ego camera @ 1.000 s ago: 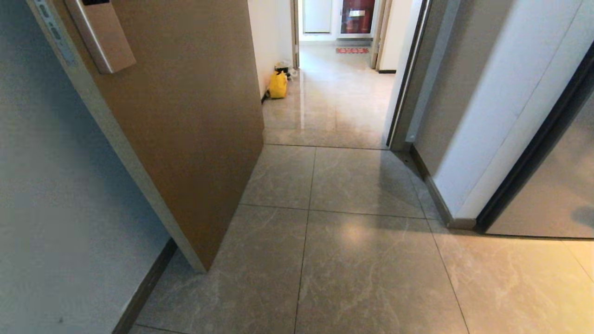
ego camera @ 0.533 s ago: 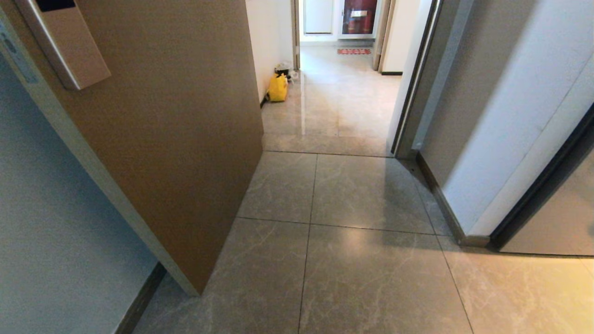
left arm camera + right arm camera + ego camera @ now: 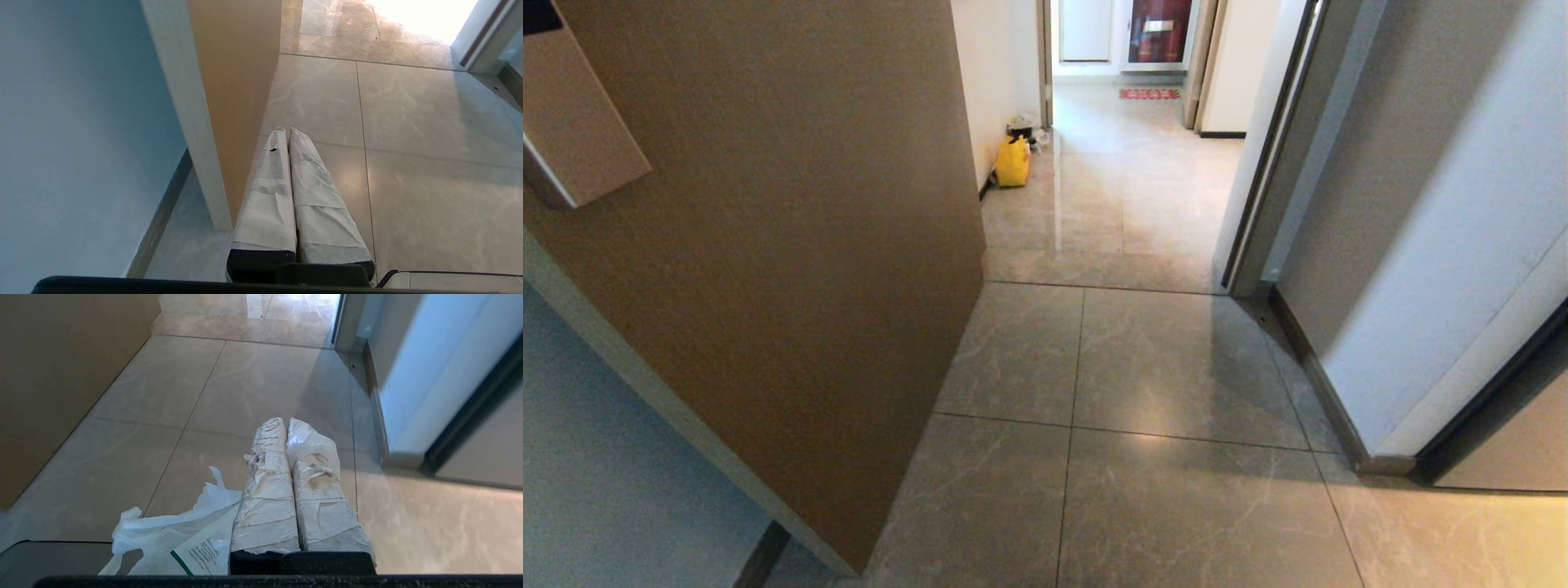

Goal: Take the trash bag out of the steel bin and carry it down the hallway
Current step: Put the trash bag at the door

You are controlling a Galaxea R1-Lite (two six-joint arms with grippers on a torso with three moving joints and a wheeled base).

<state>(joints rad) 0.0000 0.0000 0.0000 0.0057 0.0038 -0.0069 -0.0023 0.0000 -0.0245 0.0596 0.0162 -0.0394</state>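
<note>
The right gripper [image 3: 286,424] is clenching the trash bag [image 3: 179,539], which is hanging beside its fingers so it clears the floor. The left gripper [image 3: 284,132] is pinched shut on nothing, parked. The hallway [image 3: 1119,188] is opening ahead past the door [image 3: 792,245].

Hallway [image 3: 1143,359] floor is laid in glossy marble-look tile, pretty reflective. The door [image 3: 792,245] is finished in matt brown wood-look laminate. Both grippers' fingers [image 3: 265,490] are wrapped in wrinkly whitish tape. The trash bag [image 3: 171,539] is made of thin crinkled plastic.
</note>
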